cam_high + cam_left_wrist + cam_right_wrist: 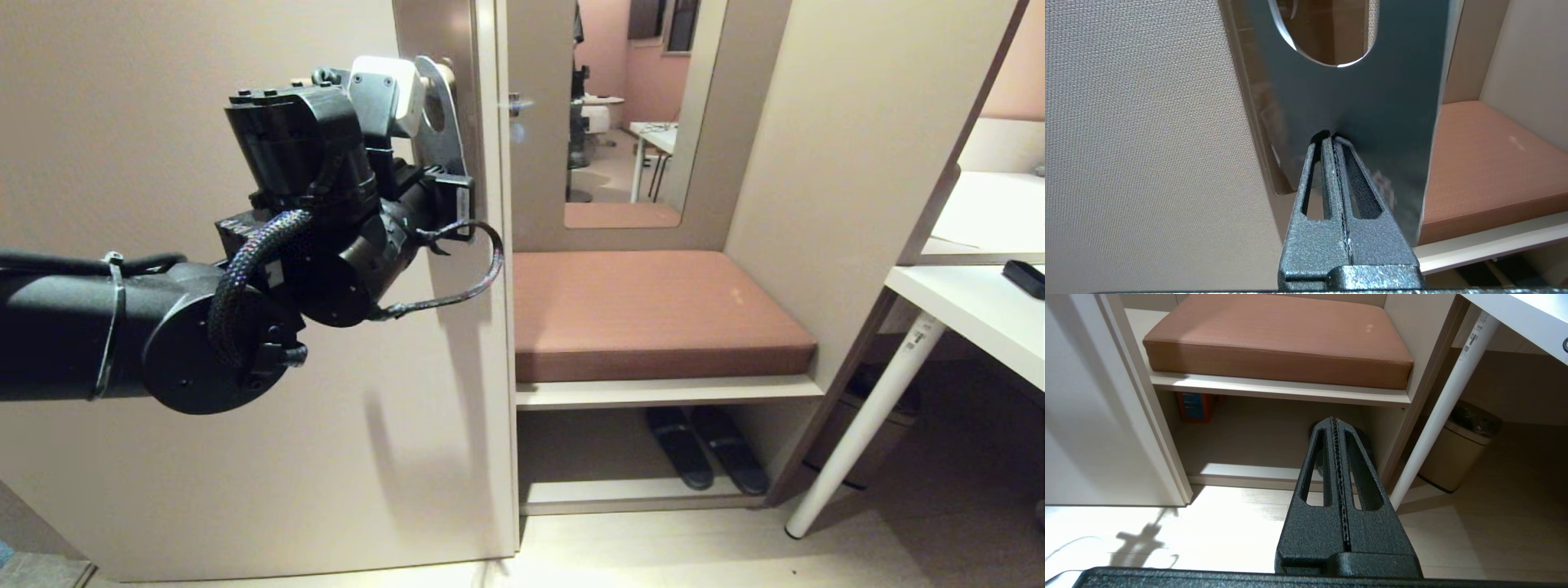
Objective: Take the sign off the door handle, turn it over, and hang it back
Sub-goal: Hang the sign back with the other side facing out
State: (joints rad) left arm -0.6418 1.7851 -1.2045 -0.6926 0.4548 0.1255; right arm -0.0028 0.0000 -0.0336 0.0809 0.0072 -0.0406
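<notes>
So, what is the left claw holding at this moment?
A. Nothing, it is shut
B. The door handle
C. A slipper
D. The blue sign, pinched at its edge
A: in the left wrist view the left claw is shut and empty, its tips against the face of the sign, below its oval hole.

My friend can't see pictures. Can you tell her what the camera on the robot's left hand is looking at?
The left gripper is shut and empty, its tips against the face of the sign, a dusty blue card with an oval hole near its top. The card hangs in front of a beige door, and a brown bench cushion sits off to one side.
</notes>
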